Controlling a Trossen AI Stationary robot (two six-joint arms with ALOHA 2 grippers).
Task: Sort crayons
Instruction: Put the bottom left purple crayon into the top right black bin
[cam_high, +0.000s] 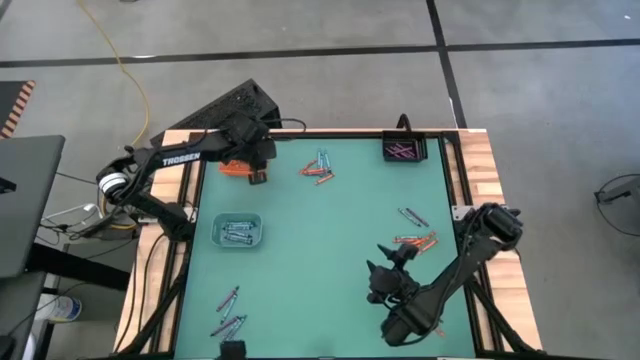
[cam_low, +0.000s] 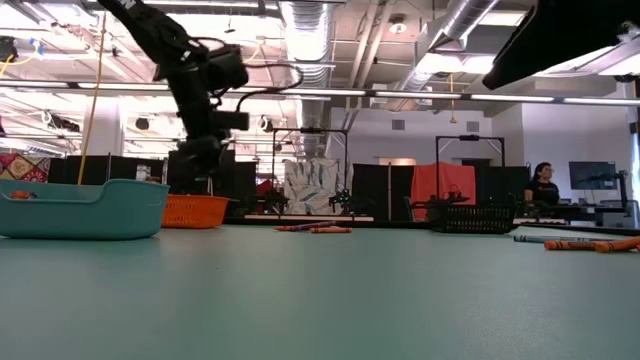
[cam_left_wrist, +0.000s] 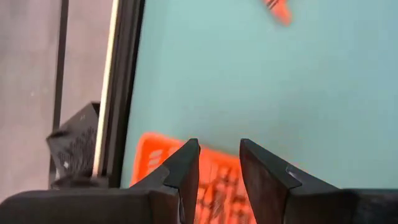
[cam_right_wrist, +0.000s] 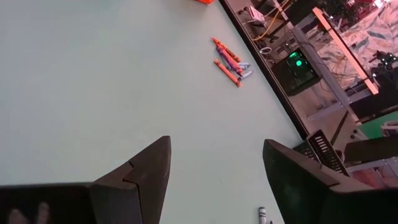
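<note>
— Left hand hovers, fingers parted, nothing in them, orange tray right beneath.
— Nearest loose crayons lie beyond it on the table; I'd lift clear first. Right hand waits, wide open.

My green table, orange tray, teal tray, black tray, crayons loose mid-back, more by my right edge and front-left corner.

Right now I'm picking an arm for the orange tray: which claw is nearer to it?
Left. The left claw hangs right over the orange tray at the far left corner; the right claw sits across the table, near the right edge.
</note>
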